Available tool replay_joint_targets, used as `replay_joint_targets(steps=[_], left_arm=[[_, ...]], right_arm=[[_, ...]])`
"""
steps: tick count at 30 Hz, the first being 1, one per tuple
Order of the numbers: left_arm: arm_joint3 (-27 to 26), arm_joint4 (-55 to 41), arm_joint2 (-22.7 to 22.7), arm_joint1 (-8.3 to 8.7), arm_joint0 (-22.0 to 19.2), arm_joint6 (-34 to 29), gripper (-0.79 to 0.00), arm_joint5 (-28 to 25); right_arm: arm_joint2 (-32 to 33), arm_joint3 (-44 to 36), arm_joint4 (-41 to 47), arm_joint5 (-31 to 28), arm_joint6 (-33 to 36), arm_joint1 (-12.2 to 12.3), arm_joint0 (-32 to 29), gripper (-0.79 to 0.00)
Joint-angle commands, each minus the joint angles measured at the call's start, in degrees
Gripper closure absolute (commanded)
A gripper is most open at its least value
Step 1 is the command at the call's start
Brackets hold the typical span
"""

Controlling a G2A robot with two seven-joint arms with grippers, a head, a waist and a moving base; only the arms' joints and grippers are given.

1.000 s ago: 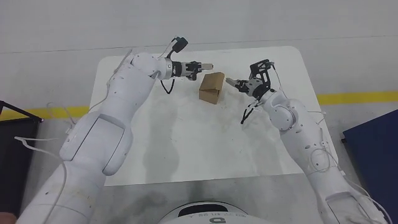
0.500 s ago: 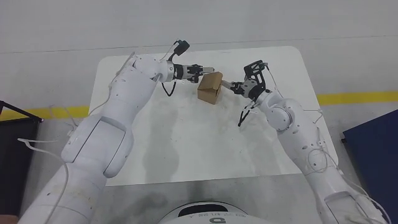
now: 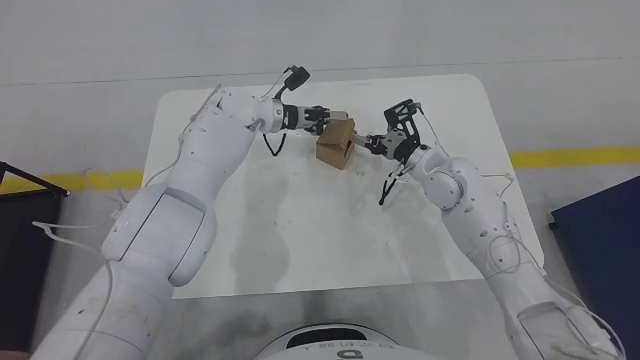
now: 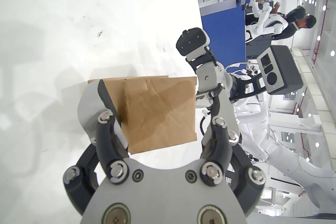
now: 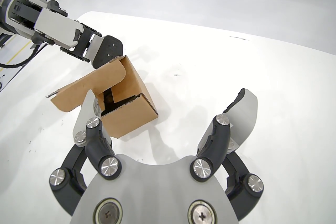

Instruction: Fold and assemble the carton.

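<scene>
The white table (image 3: 300, 230) took up most of my top feed, its surface scuffed with dark marks. The brown cardboard carton (image 3: 338, 143) sat on it toward the far side, about midway across, between the two arms. It was only half assembled. The body stood as a box, but the end facing the right arm was open, with its inner flaps partly folded in and one large flap (image 5: 78, 88) jutting out sideways.

The left gripper (image 4: 157, 101) was at the carton's far left corner with its fingers spread wide and the box between them. One pad (image 4: 106, 96) lay against the carton's side, and I could not tell whether the other finger touched. The right gripper (image 5: 168, 104) was spread wide too. One finger (image 5: 88, 107) was at the edge of the open end, and the other (image 5: 245, 109) was clear of the carton over bare table.
</scene>
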Motion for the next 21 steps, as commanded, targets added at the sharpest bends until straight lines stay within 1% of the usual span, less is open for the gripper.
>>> replay_joint_targets(steps=[1, 12, 21], left_arm=[[0.0, 0.2, 0.1, -0.10, 0.0, 0.0, -0.708, 0.0], [0.1, 3.9, 1.7, -0.62, -0.2, -0.2, -0.708, 0.8], [0.2, 4.9, 2.3, -1.13, -0.4, -0.7, -0.733, 1.1]], right_arm=[[-0.2, 0.2, -0.1, -0.1, -0.1, -0.1, 0.2, -0.785], [-0.8, 1.1, -0.2, -0.3, 0.3, -0.3, 0.6, -0.785], [-1.2, 0.6, -0.7, -0.2, 1.3, -0.4, 0.4, -0.785]])
